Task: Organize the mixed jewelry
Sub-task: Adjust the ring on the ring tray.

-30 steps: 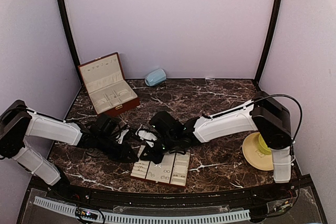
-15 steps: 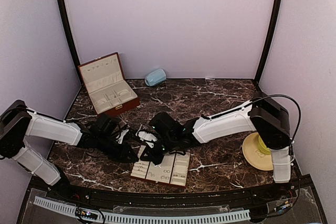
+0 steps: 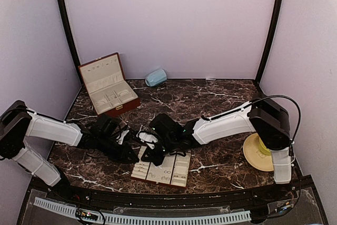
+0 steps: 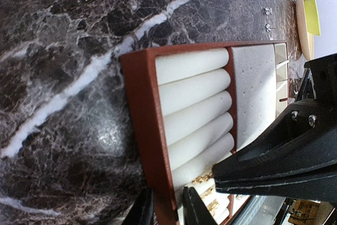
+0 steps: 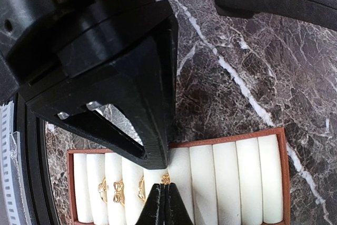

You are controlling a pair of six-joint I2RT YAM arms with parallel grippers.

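Top external view gives us a dark marble table (image 3: 221, 98) with both arms reaching in toward a flat tray (image 3: 163, 169) near the front edge. At the back left stands an open red-brown box (image 3: 108, 85) with a cream lining; we cannot tell what lies in its compartments. Beside it at the back rests one small pale blue case (image 3: 156, 77), and at the far right sits a tan dish (image 3: 256, 153) holding something yellow-green.

On the left wrist view we see the tray's red-brown rim (image 4: 141, 130), a row of cream rolls (image 4: 195, 90), a flat perforated panel (image 4: 254, 93) and small compartments beyond it. The left fingers (image 4: 167, 210) are slightly apart, one on each side of the rim's corner. Two tiny silvery pieces (image 4: 268, 18) lie loose on the table past the tray.

On the right wrist view we count three gold rings (image 5: 120, 191) seated between the rolls, with a fourth ring (image 5: 165, 179) just above the tips of the right fingers (image 5: 162, 204). Those tips are pressed together; whether they pinch that ring we cannot tell.
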